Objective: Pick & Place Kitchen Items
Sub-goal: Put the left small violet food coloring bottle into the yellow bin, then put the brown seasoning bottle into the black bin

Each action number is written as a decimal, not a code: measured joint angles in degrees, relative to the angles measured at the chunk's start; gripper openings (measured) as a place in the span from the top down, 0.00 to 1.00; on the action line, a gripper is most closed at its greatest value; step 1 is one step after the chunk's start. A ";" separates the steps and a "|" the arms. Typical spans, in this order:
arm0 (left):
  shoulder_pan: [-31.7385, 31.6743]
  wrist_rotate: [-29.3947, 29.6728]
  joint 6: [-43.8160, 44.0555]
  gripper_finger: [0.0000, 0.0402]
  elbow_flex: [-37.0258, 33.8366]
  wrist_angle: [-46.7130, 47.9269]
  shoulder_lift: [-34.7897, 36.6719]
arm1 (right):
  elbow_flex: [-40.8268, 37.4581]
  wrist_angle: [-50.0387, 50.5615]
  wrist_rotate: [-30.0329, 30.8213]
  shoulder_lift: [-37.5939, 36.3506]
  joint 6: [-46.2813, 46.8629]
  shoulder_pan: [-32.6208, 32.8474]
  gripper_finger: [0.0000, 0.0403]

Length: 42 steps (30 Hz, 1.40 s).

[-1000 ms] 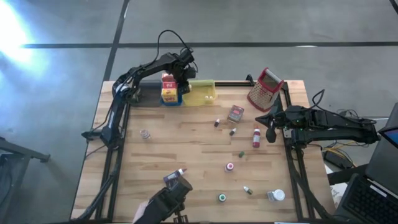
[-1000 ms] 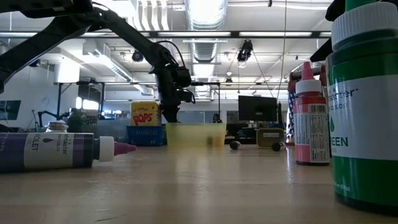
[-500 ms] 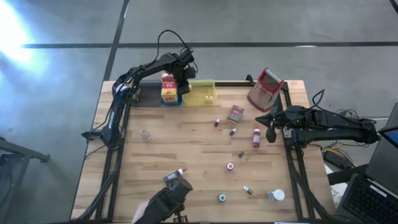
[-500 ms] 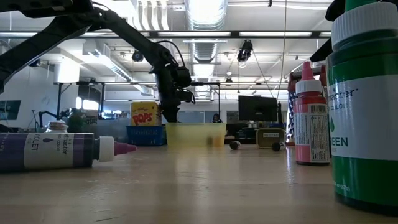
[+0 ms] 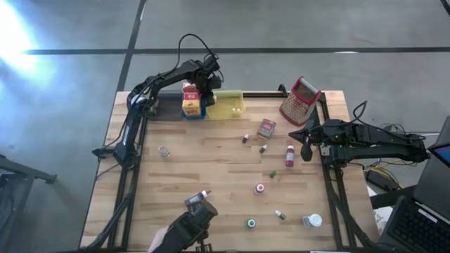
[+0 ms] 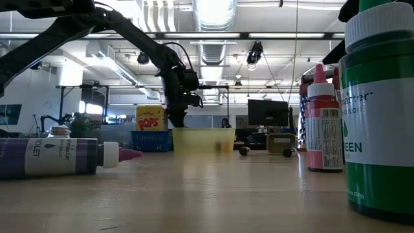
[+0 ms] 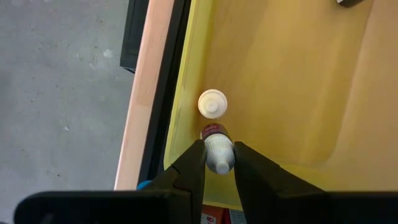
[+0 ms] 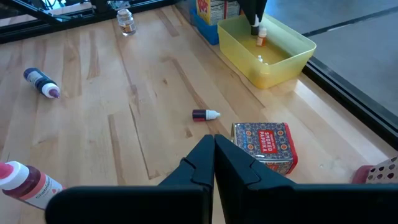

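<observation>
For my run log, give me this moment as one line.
left gripper: shut on small white-capped bottle, over yellow tray | right gripper: shut, empty, waiting at table's right edge

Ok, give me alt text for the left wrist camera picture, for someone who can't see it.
The left gripper holds a small white-capped bottle upright between its two dark fingers, over the inside of a yellow plastic tray. Another small white-capped bottle stands in the tray just beyond it, near the tray's wall.

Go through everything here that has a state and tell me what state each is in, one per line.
left gripper: shut on a small white-capped bottle, held upright over the yellow tray
right gripper: shut, empty, above the table
second white-capped bottle: standing in the yellow tray
purple bottle: lying on its side
grater: standing upright
patterned tin: lid on
</observation>
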<state>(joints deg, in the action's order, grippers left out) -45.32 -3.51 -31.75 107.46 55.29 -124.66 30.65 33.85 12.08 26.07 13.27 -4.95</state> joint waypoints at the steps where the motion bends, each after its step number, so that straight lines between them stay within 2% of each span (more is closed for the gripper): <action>1: 0.00 0.00 0.00 0.80 0.00 0.02 0.00 | 0.00 0.00 0.00 -0.01 0.01 0.00 0.98; 6: 0.00 0.00 0.00 0.76 0.00 0.14 0.00 | -0.01 0.00 0.00 -0.01 0.01 0.02 0.98; 16: 0.02 -0.22 -0.73 0.56 0.00 1.09 0.06 | -0.01 0.00 0.00 -0.05 0.01 0.02 0.98; 24: 0.07 0.32 -0.75 0.54 -0.24 1.86 2.09 | -0.01 0.00 0.00 -0.03 0.01 0.03 0.98; 32: 0.52 4.92 2.49 0.54 -0.24 1.73 8.81 | -0.01 0.00 0.01 -0.01 0.01 0.07 0.98; 42: 3.99 5.05 5.25 0.54 -0.11 2.92 22.61 | -0.01 0.01 0.00 0.01 0.01 0.07 0.98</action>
<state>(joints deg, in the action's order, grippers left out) -41.33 1.54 -26.50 107.34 58.21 -102.05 30.63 33.86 12.08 26.09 13.28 -4.89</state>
